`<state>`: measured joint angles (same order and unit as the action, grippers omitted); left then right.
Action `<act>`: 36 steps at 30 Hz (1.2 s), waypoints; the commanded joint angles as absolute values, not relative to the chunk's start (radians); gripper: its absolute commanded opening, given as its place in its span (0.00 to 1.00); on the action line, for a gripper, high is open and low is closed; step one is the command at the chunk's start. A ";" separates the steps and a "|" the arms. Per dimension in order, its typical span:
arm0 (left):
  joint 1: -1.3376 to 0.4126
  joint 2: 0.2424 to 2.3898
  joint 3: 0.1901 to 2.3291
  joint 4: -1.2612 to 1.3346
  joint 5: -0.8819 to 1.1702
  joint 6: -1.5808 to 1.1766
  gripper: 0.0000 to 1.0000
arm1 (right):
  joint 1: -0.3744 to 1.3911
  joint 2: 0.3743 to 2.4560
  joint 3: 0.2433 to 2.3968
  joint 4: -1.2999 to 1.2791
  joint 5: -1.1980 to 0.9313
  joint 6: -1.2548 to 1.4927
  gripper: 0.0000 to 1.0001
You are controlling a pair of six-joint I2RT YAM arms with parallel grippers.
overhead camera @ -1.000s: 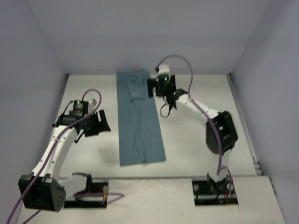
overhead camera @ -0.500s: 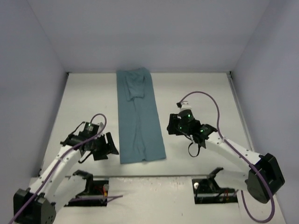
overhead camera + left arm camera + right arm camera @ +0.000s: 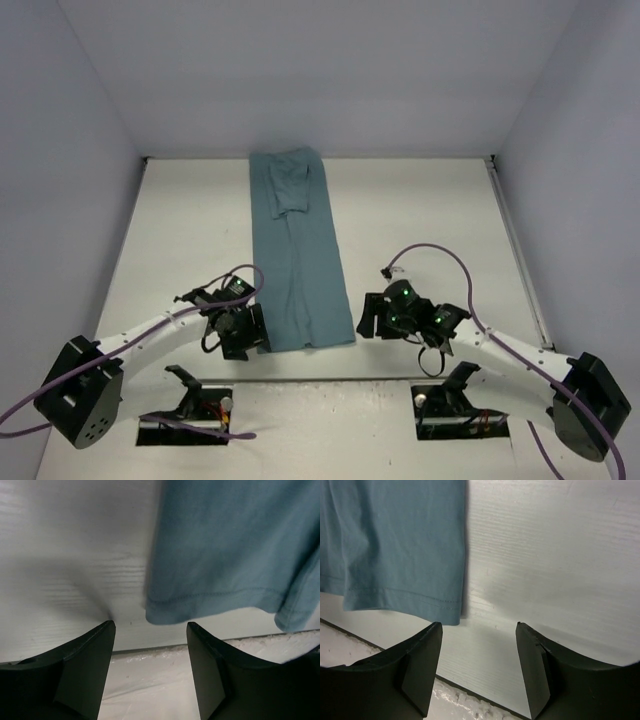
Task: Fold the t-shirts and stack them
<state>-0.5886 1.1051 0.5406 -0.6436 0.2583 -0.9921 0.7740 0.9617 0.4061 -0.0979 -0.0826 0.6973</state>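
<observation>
Nearest, the left gripper [image 3: 150, 625] and right gripper [image 3: 479, 625] hung low with jaws apart and empty, each just beside a near hem corner of the teal t-shirt [image 3: 298, 260]. The shirt lay as a long strip on the white table [image 3: 430, 210], seemingly bunched at its far end.

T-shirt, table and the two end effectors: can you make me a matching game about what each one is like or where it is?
Things:
1. t-shirt
2. left end effector
3. right end effector
4. table

Descriptions:
A. open, just off the shirt's near right corner
B. open, at the shirt's near left corner
C. teal, lying flat in a long strip
D. white, underneath everything

Pairs: 1-C, 2-B, 3-A, 4-D
</observation>
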 commanded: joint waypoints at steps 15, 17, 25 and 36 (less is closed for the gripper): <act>-0.606 1.185 0.519 -0.491 0.189 -1.069 0.37 | 0.828 1.202 0.456 0.059 -0.189 0.724 0.58; -0.604 1.209 0.522 -0.472 0.193 -1.065 0.35 | 0.838 1.216 0.459 0.085 -0.196 0.733 0.58; -0.605 1.239 0.527 -0.462 0.205 -1.046 0.23 | 0.861 1.266 0.444 0.094 -0.214 0.758 0.56; -0.604 1.202 0.508 -0.460 0.229 -1.040 0.00 | 0.897 1.279 0.382 0.092 -0.209 0.800 0.30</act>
<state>-0.6003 1.2068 0.5255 -0.4645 0.2660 -1.0588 0.8792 1.2510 0.4187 0.1626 -0.2132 0.7891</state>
